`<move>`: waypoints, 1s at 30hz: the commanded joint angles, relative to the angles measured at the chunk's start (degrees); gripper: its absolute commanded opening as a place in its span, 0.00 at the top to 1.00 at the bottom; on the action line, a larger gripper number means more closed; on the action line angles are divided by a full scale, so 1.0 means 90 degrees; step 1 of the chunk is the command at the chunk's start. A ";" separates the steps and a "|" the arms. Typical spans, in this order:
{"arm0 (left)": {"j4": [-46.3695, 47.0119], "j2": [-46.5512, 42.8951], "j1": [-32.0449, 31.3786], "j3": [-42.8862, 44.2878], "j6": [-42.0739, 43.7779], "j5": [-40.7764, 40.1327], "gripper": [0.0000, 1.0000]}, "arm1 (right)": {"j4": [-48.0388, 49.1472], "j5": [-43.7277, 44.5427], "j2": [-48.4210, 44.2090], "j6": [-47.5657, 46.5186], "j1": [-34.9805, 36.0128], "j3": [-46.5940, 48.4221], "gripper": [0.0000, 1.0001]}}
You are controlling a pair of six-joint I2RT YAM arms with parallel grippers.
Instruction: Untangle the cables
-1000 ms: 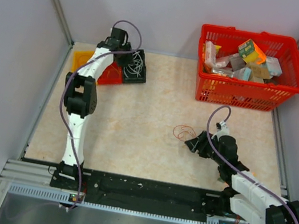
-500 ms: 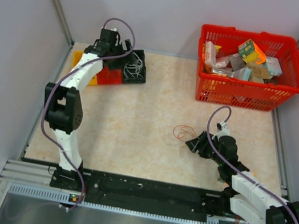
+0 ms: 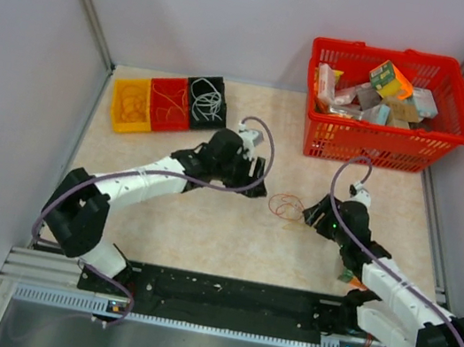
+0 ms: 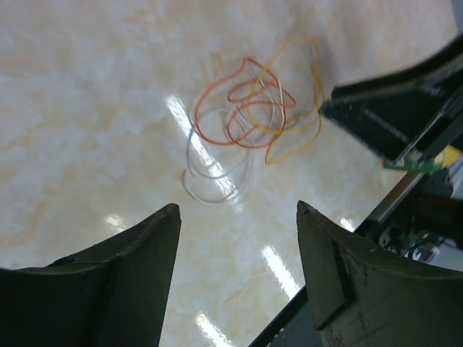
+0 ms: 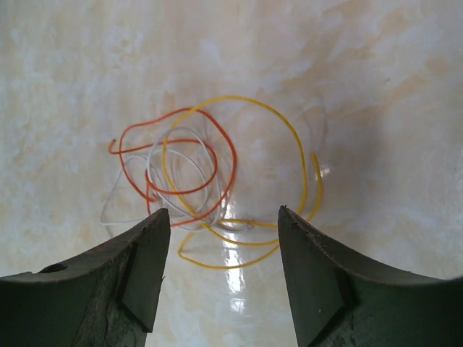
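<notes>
The right gripper (image 3: 307, 216) sat low, fingers spread wide, nothing in them. Just beside it, the cables (image 3: 284, 206), a snarl of red, yellow and white loops, lay flat on the table (image 3: 205, 223). The left gripper (image 3: 258, 187) flanked the other side, also spread and holding nothing. Way back: three bins (image 3: 169, 104) and a red basket (image 3: 380, 148).
</notes>
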 commanded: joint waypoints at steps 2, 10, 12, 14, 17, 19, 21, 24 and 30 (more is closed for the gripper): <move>0.0610 0.0529 -0.0830 -0.0063 0.0604 -0.0169 0.39 | 0.0063 -0.0368 0.0512 -0.0314 -0.0091 0.0830 0.39; 0.0386 0.1565 -0.1632 0.0425 0.0458 -0.0947 0.28 | 0.0756 -0.1316 0.0816 -0.0460 -0.0111 0.0470 0.40; 0.0249 0.1712 -0.1827 0.0601 0.0584 -0.1377 0.23 | 0.0835 -0.1376 0.0758 -0.0519 -0.0111 0.0353 0.40; 0.0132 0.1916 -0.2003 0.0777 0.0848 -0.1952 0.19 | 0.0690 -0.1221 0.0699 -0.0558 -0.0120 0.0294 0.40; -0.0511 0.2404 -0.2023 0.1323 0.0908 -0.2462 0.19 | 0.0562 -0.1083 0.0495 -0.0461 -0.0237 0.0216 0.39; -0.0756 0.2707 -0.2023 0.1626 0.0975 -0.2502 0.20 | 0.0532 -0.1063 0.0271 -0.0383 -0.0364 0.0099 0.39; -0.0797 0.2913 -0.2023 0.1783 0.0966 -0.2531 0.22 | 0.0464 -0.1063 0.0085 -0.0353 -0.0472 0.0040 0.39; -0.0748 0.2953 -0.2043 0.1784 0.0898 -0.2610 0.24 | 0.0444 -0.1063 -0.0101 -0.0344 -0.0579 -0.0038 0.39; -0.0778 0.2885 -0.2082 0.1658 0.0829 -0.2434 0.40 | 0.0444 -0.1180 -0.0102 -0.0314 -0.0687 -0.0039 0.39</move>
